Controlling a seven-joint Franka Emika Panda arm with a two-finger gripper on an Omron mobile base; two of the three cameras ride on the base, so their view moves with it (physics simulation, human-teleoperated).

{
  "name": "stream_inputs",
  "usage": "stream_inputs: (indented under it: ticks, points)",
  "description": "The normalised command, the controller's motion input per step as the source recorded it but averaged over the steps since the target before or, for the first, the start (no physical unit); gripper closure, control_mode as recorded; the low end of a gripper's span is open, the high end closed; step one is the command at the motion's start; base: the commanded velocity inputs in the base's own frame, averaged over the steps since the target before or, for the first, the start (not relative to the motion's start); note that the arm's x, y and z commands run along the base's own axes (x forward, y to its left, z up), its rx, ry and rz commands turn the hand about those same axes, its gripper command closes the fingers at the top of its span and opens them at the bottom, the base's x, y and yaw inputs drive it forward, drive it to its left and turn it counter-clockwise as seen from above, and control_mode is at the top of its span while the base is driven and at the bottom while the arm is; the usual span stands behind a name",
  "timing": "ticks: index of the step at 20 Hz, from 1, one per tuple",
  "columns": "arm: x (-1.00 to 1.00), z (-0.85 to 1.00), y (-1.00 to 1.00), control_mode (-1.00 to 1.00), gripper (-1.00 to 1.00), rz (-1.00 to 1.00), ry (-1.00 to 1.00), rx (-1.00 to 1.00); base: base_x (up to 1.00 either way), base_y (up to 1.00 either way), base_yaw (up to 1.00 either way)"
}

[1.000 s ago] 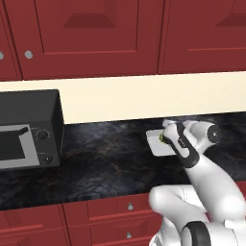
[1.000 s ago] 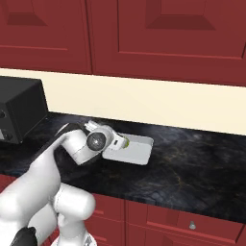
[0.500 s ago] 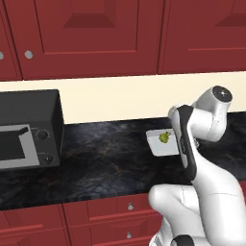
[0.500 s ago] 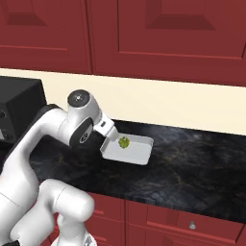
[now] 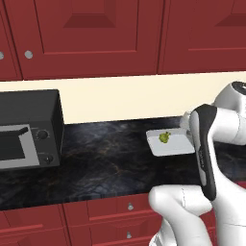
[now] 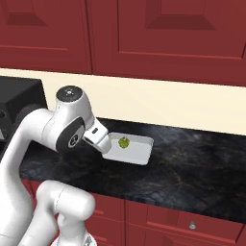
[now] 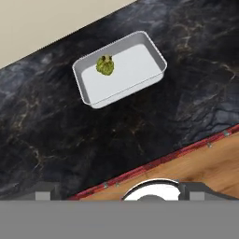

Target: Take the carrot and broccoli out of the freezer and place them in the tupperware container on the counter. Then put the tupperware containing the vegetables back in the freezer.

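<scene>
Red panelled wall cabinets hang above a cream backsplash; a black microwave stands at left; red drawers run below.

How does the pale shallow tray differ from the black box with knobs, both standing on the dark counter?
The shallow pale grey-white rectangular tray is low and open on top, holding one small yellow-green lumpy floret; the black box-shaped microwave with two knobs is tall and closed. The tray is light, the microwave dark and far bigger. Both rest on the black marbled stone counter, near the cream wall.
</scene>
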Motion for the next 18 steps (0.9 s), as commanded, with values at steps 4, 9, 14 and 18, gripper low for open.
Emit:
stream_inputs:
  ticks: [4, 9, 14, 18]
  points:
    - [-0.61, 0.24, 0.32, -1.00, -1.00, 0.07, 0.04, -0.04, 0.00, 0.00, 0.00]
    - [-0.50, 0.00, 0.21, -1.00, -1.00, 0.06, 0.00, -0.07, 0.00, 0.00, 0.00]
    - [0.00, 0.00, 0.00, 1.00, -1.00, 0.00, 0.00, 0.00, -1.00, 0.22, 0.00]
    - [0.00, 0.00, 0.00, 1.00, -1.00, 0.00, 0.00, 0.00, -1.00, 0.67, 0.01]
